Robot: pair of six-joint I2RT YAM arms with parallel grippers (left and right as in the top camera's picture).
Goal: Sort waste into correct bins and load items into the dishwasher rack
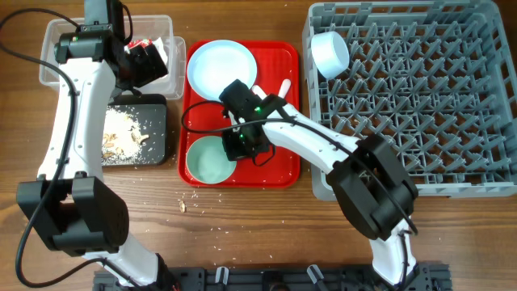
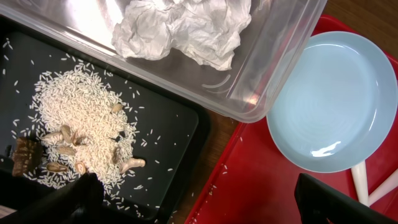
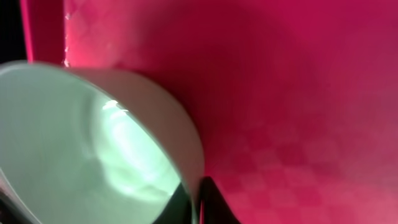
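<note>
Right fingers (image 3: 214, 202): closed on the rim of the mint bowl (image 3: 93, 155), one finger inside the wall and one outside. A rim pinch suits a thin, curved wall that is too wide to span.
Left fingers (image 2: 81, 199): spread fully and holding nothing. They hang over the edge where the black tray (image 2: 168, 124) meets the red tray (image 2: 261, 186), clear of the right arm's path.
Mint bowl position: on the red tray, at the corner nearest the robot's left, near the plate (image 1: 220, 66). Whether it is lifted off the tray cannot be told.
Step in hand (judgement): carry the bowl to the dishwasher rack (image 1: 420, 97), where another bowl (image 1: 329, 52) stands on edge between the pegs.
Waste: tissue (image 2: 180, 28) lies in the clear tub (image 2: 273, 81). Rice and brown scraps (image 2: 74, 118) lie in the black tray, so paper and food are kept apart.
Left to load: the plate and the white cutlery (image 2: 360, 180).
Risk (judgement): the bowl may pivot in a one-sided grip.
</note>
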